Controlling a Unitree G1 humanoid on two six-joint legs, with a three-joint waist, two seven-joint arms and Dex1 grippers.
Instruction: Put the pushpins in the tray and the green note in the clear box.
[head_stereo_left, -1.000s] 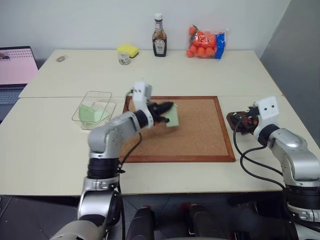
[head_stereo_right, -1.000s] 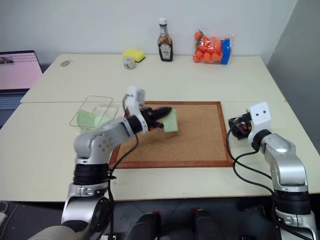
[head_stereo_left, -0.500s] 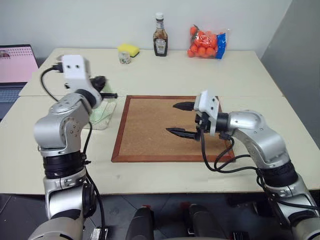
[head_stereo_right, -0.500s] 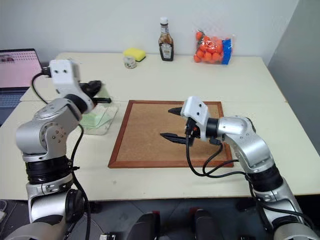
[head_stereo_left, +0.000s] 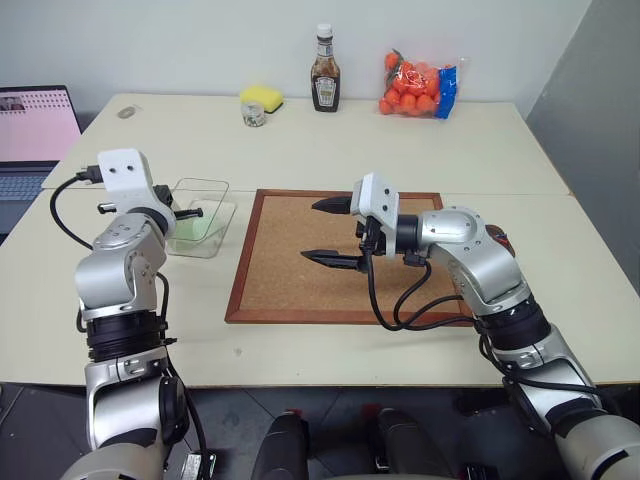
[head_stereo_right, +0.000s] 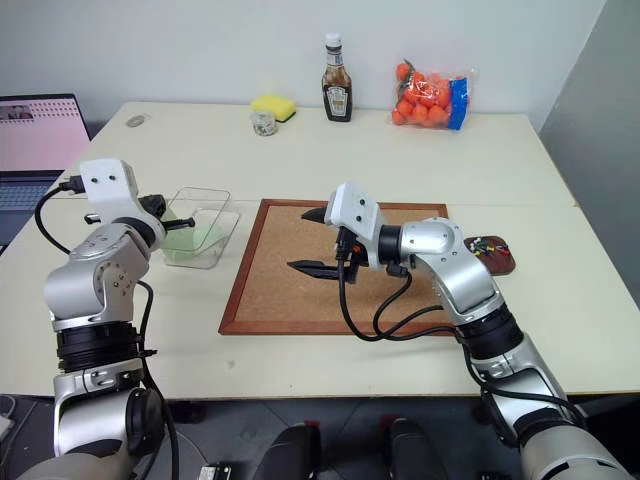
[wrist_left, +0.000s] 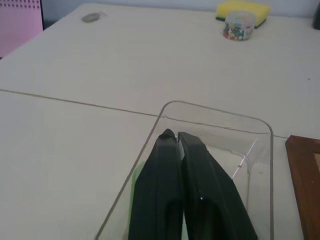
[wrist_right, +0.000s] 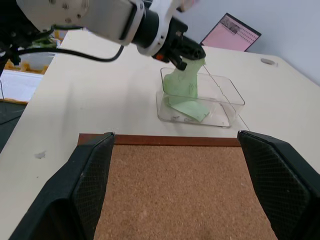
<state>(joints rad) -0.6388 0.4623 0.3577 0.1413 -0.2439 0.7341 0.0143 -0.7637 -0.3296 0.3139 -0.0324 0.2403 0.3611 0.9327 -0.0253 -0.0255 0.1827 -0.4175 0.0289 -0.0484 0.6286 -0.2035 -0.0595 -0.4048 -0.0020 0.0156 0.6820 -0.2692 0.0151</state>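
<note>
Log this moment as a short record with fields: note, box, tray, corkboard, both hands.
green note: hanging from the left hand's fingertips, over the clear box
clear box: on the table beside the corkboard, green paper inside
tray: pushpins inside
corkboard: bare
left hand: pinching the note
right hand: open, above the corkboard

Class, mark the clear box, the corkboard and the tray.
clear box (head_stereo_right: 222, 196): right eye view, far rim.
corkboard (head_stereo_left: 290, 262): left eye view, bare cork surface left of the gripper.
tray (head_stereo_right: 507, 266): right eye view, near rim.
</note>
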